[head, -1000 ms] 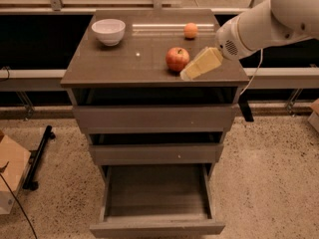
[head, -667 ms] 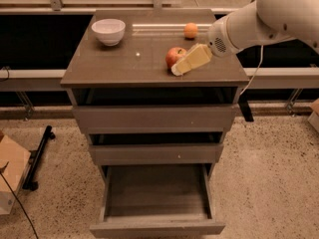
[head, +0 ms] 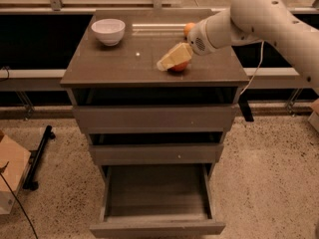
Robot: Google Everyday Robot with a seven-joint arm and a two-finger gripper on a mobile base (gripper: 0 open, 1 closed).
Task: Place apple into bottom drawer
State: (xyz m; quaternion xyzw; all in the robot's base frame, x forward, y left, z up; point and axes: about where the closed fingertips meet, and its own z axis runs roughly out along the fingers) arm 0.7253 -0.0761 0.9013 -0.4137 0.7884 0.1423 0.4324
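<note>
- Since a second ago, the gripper (head: 173, 59) has swung left across the desk (head: 124, 66) and now covers the top of the apple (head: 180, 67), which it stood beside before.
- Only a low red sliver of the apple shows beneath the gripper. It sits on the desk near the front right edge. We cannot tell whether the jaws are spread around it or pinching it.
- Risk one: if the hold is shallow or off-centre, the round apple could squirt out. From there it could roll over the nearby front edge to the floor.
- Risk two: the white arm (head: 259, 14) reaches in from the right, just beside the small orange fruit (head: 188, 29). We judge that a sweep of the wrist could knock the fruit away.
- Risk three: the bottom drawer (head: 157, 198) stands pulled open, well below and forward of the desk. Letting go too early or too high could bounce the apple off the drawer's front panel.
- The white bowl (head: 108, 31) sits well apart at back left, unlikely to be disturbed.
</note>
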